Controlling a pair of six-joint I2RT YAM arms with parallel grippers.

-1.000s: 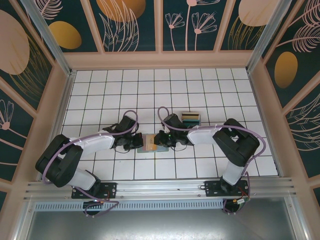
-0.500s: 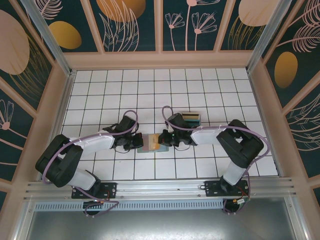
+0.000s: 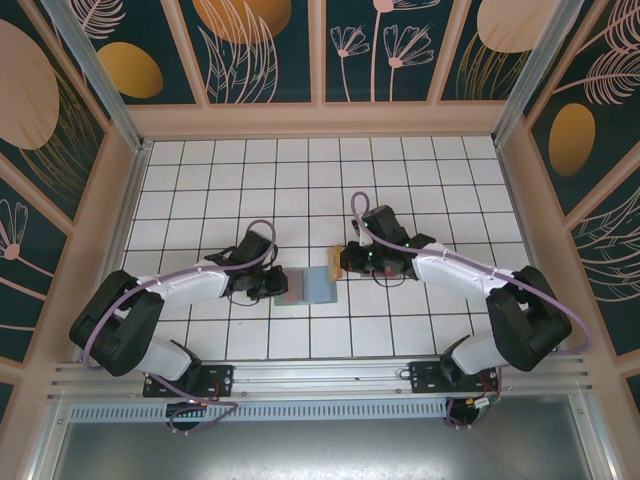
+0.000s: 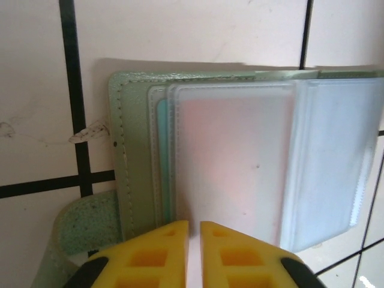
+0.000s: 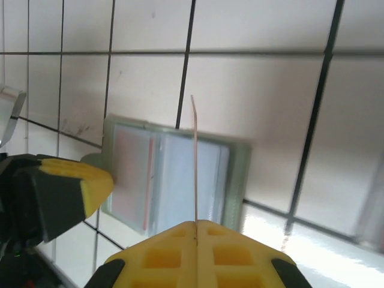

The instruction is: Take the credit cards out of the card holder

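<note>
On the white tiled floor (image 3: 420, 160) the card holder (image 3: 318, 288) lies open and flat, its grey-green cover down and its clear sleeves up. At the holder's left edge sits the left gripper (image 4: 193, 231), its yellow fingers drawn almost together with only a thin slit between them, right over the near rim of the sleeves. Whether they pinch the sleeve or merely stand over it cannot be told. Inside the holder's left panel a red card (image 4: 228, 162) shows pinkish through the frosted sleeve, and a teal card (image 4: 161, 162) peeks out as a narrow strip just beside it, towards the stitched cover edge.

Just past the holder's far right corner, and clear of it, the right gripper (image 5: 195, 227) has its fingers pressed tight on a yellow-gold card (image 5: 194, 156), which stands edge-on above the holder in the wrist view. A second ago this gripper was down on the holder's right panel and the yellow showed over the holder. Since then the right arm has swung away to the right, taking the card with it, and the right panel now shows plain pale blue-grey. Holder and left arm have stayed where they were
</note>
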